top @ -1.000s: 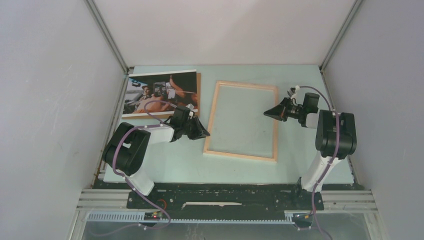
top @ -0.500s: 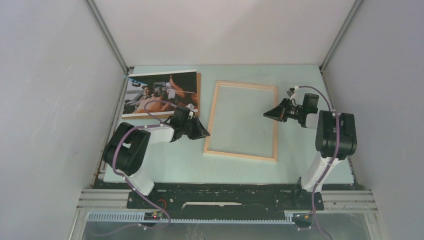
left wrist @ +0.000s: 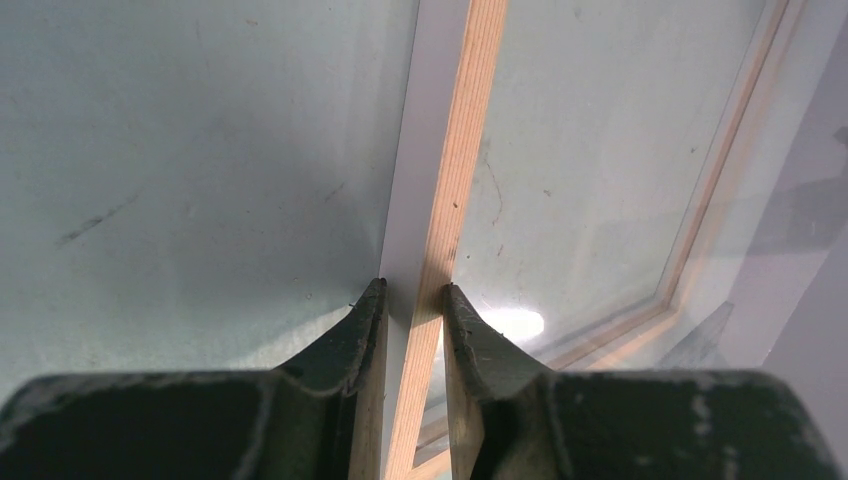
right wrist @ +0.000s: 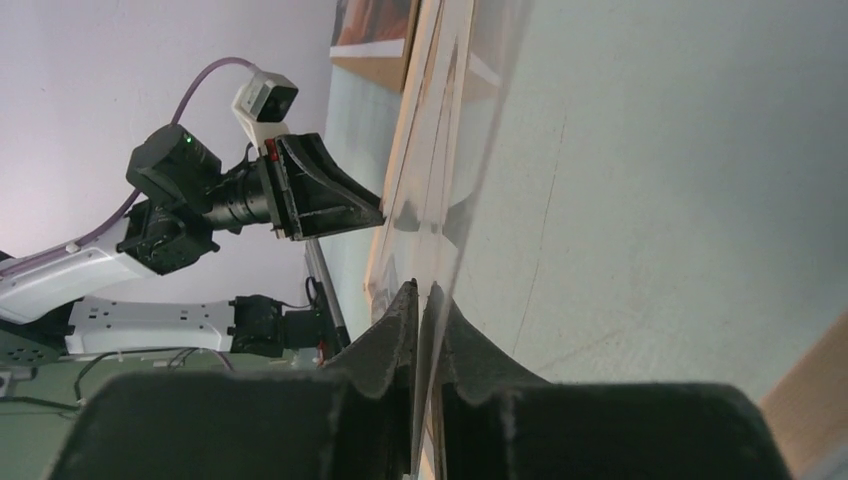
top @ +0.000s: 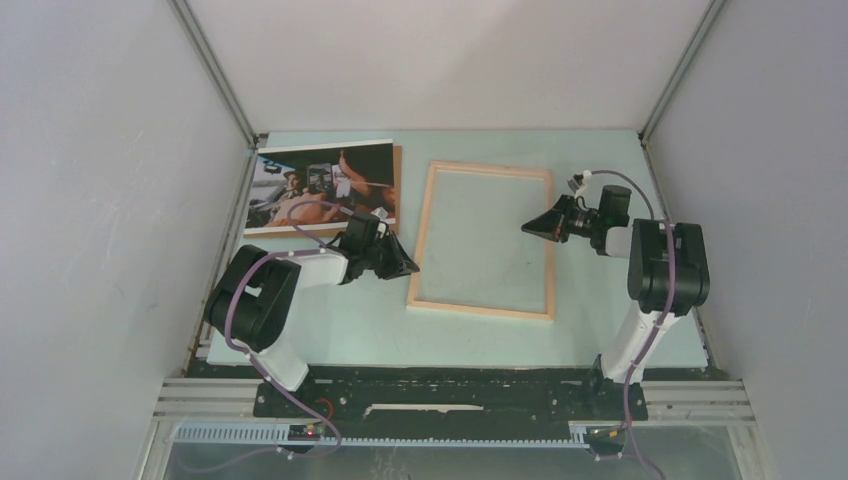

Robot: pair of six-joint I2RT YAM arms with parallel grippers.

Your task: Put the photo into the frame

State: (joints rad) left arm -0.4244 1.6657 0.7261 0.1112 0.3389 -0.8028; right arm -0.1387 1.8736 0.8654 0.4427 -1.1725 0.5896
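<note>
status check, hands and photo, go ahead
Left hand shut on frame rail. Right hand at opposite side, grip unclear. Photo on board, not yet in frame.

- The top external camera sits high above and behind the robot, facing down and forward. It is far from the frame [top: 483,242], which lies mid-view on the bench [top: 340,310].
- The left wrist camera sits very near the frame's left rail and looks along it, with the left fingers [left wrist: 362,335] on either side of the rail.
- The right wrist camera, rolled sideways, sits low at the frame's right side. It looks across the pane, past the right fingers [right wrist: 395,330], to the left arm [right wrist: 170,220] beyond the frame.
- All three views share the frame; the top and right wrist views also share the left arm.
</note>
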